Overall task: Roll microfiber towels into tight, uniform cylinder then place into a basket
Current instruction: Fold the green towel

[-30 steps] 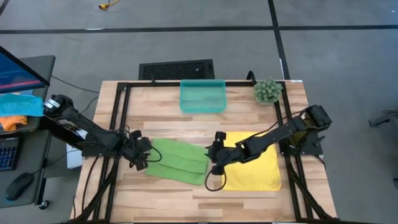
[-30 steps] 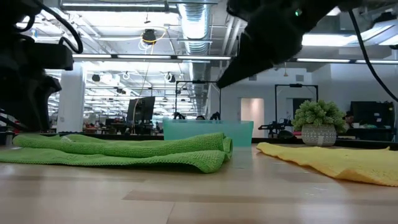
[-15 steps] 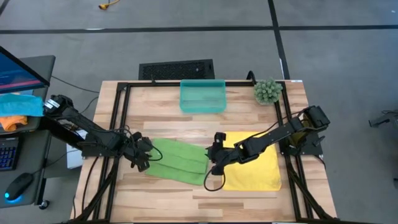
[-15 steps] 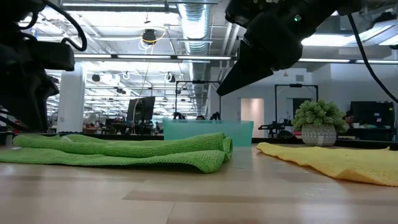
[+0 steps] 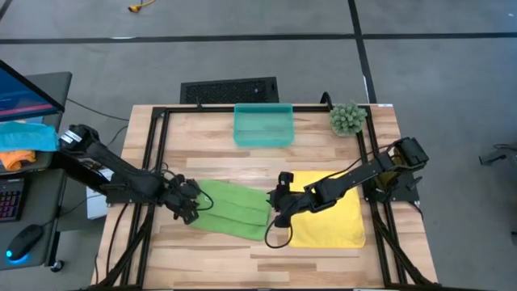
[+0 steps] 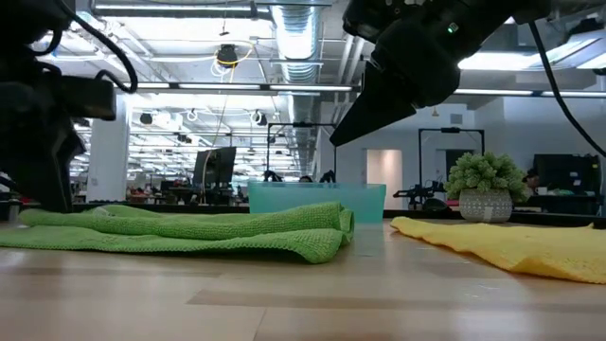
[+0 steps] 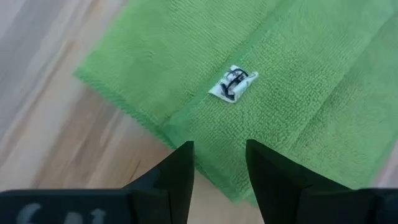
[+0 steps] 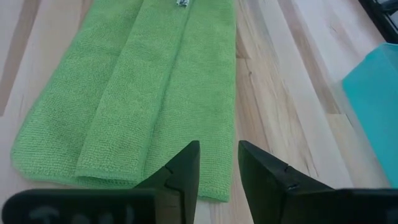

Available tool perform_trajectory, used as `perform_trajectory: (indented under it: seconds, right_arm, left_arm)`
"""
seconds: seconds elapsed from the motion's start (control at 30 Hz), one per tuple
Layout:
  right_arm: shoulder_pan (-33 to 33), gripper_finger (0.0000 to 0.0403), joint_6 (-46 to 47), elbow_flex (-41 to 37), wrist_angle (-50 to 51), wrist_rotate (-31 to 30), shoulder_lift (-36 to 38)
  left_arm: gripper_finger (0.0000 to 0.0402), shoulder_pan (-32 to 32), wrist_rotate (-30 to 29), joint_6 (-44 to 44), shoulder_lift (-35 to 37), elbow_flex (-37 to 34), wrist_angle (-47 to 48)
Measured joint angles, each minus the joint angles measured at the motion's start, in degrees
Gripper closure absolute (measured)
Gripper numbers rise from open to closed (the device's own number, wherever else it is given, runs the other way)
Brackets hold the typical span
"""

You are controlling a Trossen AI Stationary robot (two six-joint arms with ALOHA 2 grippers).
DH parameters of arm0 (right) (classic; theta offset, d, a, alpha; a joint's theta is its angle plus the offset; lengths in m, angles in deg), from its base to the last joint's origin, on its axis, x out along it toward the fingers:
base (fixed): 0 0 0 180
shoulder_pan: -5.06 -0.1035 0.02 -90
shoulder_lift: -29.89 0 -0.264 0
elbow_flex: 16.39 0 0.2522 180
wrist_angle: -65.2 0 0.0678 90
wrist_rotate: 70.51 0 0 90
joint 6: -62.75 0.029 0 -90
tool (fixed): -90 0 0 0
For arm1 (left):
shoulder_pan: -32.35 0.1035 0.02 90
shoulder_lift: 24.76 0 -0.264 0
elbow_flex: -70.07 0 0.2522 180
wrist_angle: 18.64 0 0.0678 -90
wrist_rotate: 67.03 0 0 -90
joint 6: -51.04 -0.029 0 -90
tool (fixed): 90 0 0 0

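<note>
Two grippers are hovering at opposite ends of the green towel (image 5: 234, 208): the left gripper (image 5: 190, 208) is hanging over the end nearest its own side of the table, fingers (image 7: 175, 176) standing slightly apart with nothing between them, the towel's edge and a small white tag (image 7: 232, 83) showing just past the tips. The right gripper (image 5: 278, 212) is hanging above the opposite end, where green cloth is lying beside the yellow towel (image 5: 331, 212), its fingers (image 8: 180, 171) also parted and gripping nothing. The green towel is lying folded lengthwise into a long band on the wooden table (image 5: 210, 145), its layers showing as ridges in the right wrist view and a low hump in the low view. The yellow towel is lying spread flat beneath the right arm, its edge beside the green one. The teal basket (image 5: 262, 125) is sitting well apart from both cloths at the table's far edge, with a small potted plant (image 5: 347, 119) near it at the far right corner. Beyond the table a black grille panel (image 5: 229, 90) is lying on the floor.
</note>
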Motion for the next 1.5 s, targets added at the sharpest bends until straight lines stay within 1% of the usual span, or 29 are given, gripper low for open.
perform_trajectory:
  seconds: [0.1, 0.4, 0.47, 0.57, 0.73, 0.87, 1.0, 1.23, 1.33, 1.43, 1.5]
  right_arm:
    - [0.0, 0.0269, 0.0, 0.0, 0.1, 0.0, 0.0]
    - [0.0, 0.0269, 0.0, 0.0, 0.2, 0.0, 0.0]
    - [0.0, 0.0269, 0.0, 0.0, 0.2, 0.0, 0.0]
    - [0.0, 0.0269, 0.0, 0.0, 0.2, 0.0, 0.0]
    - [0.0, 0.0269, 0.0, 0.0, 0.2, 0.0, 0.0]
    - [0.0, 0.0269, 0.0, 0.0, 0.2, 0.0, 0.0]
    - [0.0, 0.0269, 0.0, 0.0, 0.2, 0.0, 0.0]
    - [0.0, 0.0269, 0.0, 0.0, 0.2, 0.0, 0.0]
    - [0.0, 0.0269, 0.0, 0.0, 0.2, 0.0, 0.0]
    - [0.0, 0.0269, 0.0, 0.0, 0.2, 0.0, 0.0]
    - [0.0, 0.0269, 0.0, 0.0, 0.2, 0.0, 0.0]
  left_arm:
    - [0.0265, 0.0, 0.0, 0.6, -1.2, 0.0, -0.3]
    - [0.0267, 0.0, -0.2, 1.0, -1.1, 0.0, -0.8]
    - [0.0278, 0.0, -0.2, 1.0, -1.1, 0.0, -0.7]
    - [0.0308, 0.0, -0.2, 1.5, -1.1, 0.0, -0.3]
    - [0.0355, 0.0, 0.4, 3.5, -1.0, 0.0, 3.4]
    - [0.0368, 0.0, 0.5, 3.2, -1.0, 0.0, 4.0]
    - [0.0357, 0.0, 0.2, 3.3, -1.0, 0.0, 3.9]
    - [0.0295, 0.0, 0.2, 3.3, -1.0, 0.6, 3.3]
    - [0.0275, 0.0, 0.2, 2.8, -1.0, 0.6, 2.0]
    - [0.0272, 0.0, 0.1, 3.1, -1.1, 0.6, 2.3]
    - [0.0280, 0.0, 0.0, 3.4, -1.2, 0.1, 2.3]
